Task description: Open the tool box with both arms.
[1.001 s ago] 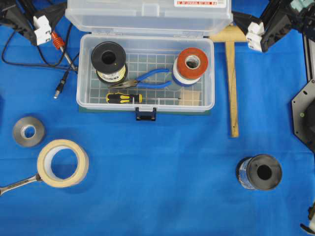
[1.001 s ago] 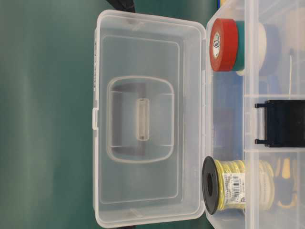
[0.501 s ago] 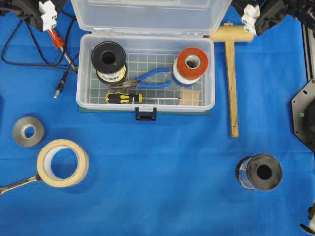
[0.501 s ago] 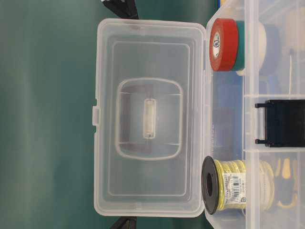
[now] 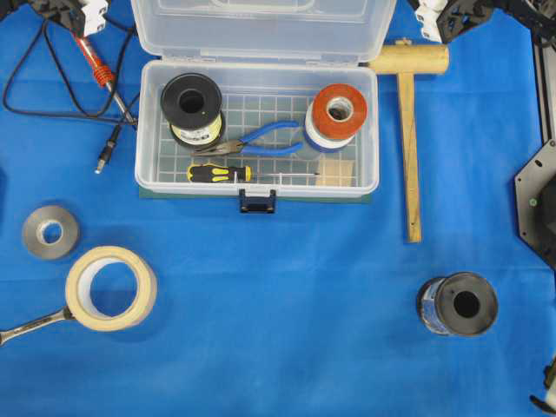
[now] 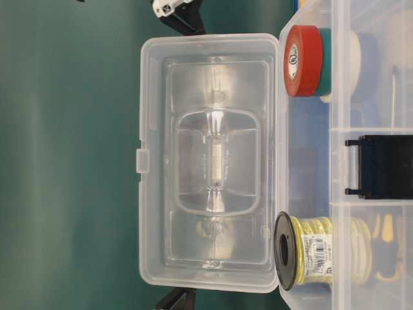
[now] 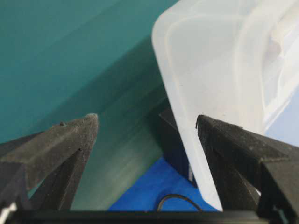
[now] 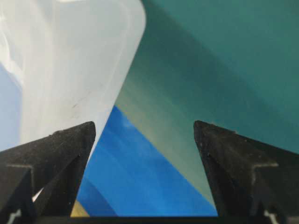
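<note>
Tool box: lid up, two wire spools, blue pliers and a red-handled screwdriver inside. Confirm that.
Two details are wrong: the screwdriver has a yellow and black handle, not red, as the overhead view shows, and there is only one wire spool inside. The rest holds: the tool box has its lid up, and the blue pliers lie inside between the wire spool and the tape rolls.

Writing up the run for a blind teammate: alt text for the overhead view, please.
A clear tool box sits open on a blue cloth, lid raised at the back; inside lie a wire spool, a stack of tape rolls, blue pliers and a screwdriver. Tape rolls, a wrench and a wooden mallet lie around it.
</note>
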You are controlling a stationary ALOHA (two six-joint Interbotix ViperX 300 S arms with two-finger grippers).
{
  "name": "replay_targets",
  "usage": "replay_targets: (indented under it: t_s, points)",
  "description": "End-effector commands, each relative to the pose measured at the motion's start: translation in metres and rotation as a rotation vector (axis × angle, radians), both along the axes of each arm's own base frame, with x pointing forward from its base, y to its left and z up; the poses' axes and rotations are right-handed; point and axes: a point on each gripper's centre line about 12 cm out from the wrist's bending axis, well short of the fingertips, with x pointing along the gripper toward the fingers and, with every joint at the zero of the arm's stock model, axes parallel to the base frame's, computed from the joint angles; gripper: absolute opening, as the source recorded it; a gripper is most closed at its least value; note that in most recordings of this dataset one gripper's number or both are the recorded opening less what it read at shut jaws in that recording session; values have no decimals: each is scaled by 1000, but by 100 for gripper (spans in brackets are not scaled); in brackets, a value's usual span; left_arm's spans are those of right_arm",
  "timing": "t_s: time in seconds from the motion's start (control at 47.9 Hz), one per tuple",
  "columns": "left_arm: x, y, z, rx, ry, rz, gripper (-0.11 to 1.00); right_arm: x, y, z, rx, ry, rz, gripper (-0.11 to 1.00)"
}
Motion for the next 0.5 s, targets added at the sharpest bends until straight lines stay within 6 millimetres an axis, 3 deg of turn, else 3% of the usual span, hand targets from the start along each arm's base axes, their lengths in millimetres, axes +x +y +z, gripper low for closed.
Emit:
replay_targets:
  t_s: [0.0,0.188,0.48]
  points:
    - [4,3,12,25,-25,-1,91,2,-5,11,-25,-21,-5,85]
    - [-5,4,9,13,-13,18,91,-5,-4,11,-23,-20,-19,85]
    - [-30,-1,4,-4,4,69,91,-33,5,11,-18,-17,-67,85]
